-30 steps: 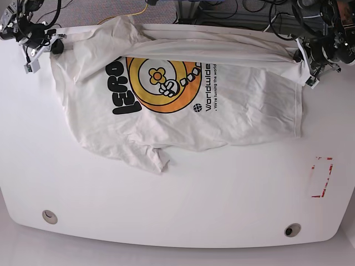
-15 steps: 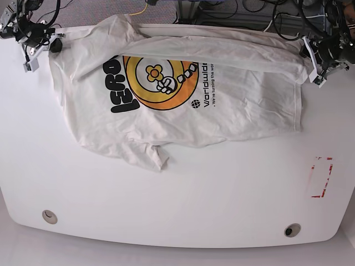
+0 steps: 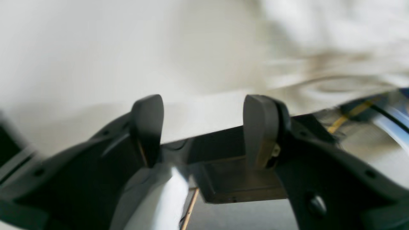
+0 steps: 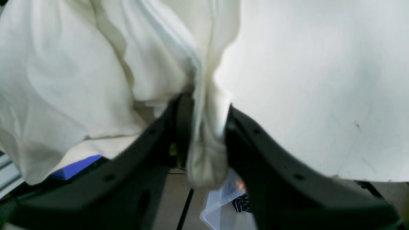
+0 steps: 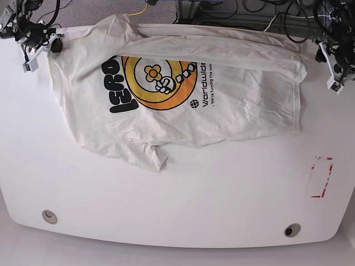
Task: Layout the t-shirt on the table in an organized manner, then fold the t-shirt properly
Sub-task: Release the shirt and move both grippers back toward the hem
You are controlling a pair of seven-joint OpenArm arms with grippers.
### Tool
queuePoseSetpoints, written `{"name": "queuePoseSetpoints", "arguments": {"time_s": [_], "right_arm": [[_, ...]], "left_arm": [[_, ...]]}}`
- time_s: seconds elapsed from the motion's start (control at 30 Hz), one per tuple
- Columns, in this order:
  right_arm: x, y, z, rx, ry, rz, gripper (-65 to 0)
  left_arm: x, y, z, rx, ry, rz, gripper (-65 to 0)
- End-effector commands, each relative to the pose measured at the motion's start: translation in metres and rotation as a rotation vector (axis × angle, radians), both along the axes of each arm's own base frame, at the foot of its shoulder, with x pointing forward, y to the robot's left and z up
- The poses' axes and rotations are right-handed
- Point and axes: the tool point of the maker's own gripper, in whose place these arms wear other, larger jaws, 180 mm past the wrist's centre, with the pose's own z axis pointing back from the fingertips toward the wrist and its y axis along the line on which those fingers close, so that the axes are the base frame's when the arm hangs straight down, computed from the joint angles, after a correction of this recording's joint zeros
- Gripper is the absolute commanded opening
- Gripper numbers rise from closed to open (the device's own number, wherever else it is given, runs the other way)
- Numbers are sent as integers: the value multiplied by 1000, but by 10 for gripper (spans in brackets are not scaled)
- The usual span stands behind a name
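since a second ago our left end effector [image 5: 336,67] let go of the hem and backed off the right edge.

we see the t-shirt [image 5: 183,94] along the far edge of the surface [image 5: 177,194]; soft, light and limp, best taken at corners. left jaws gape, holding nothing; right end effector [image 4: 204,127] pinches a fold at the far-left corner.

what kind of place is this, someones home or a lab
Most likely a robotics lab or test workspace, not a home. A bare white table carries red tape marks and round grommet holes, and bundles of cables run behind its far edge.
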Motion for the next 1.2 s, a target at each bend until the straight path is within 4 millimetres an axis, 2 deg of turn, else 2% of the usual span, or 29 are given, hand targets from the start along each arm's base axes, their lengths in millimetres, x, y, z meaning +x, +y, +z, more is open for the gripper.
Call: {"name": "queuePoseSetpoints", "arguments": {"time_s": [0.0,0.07,0.23,0.37,0.53,0.67,0.7,0.8,0.93,1.03,1.07,1.17], "right_arm": [[15,-7,20,-48,-62,27,-414],[20,-5,27,-65,-82,44,-342],[24,-6,45,-120,-89,80,-243],[39,-14,71,-187,-132,73,-208],[59,-19,98,-246,-198,65,-198],[90,-23,119,-276,-271,86,-198],[94,-22,120,-271,-278,89,-198],[123,-10,124,-240,-326,124,-198],[160,5,127,-176,-372,156,-198],[184,18,118,-106,-369,180,-200],[199,24,117,-68,-384,188,-200],[226,34,112,-7,-394,201,-200]], "left_arm": [[17,10,18,38,-53,-15,-272],[27,11,25,44,-81,-15,-272],[50,21,46,71,-146,15,-272],[73,22,64,71,-224,24,-272],[102,21,87,58,-326,33,-272],[128,11,103,19,-422,48,-274],[131,10,105,15,-432,49,-274],[142,7,110,-13,-463,60,-275],[158,-1,112,-74,-502,79,-275],[169,-8,110,-127,-519,95,-275],[175,-13,107,-159,-524,105,-275],[189,-24,104,-236,-538,137,-275]]}}
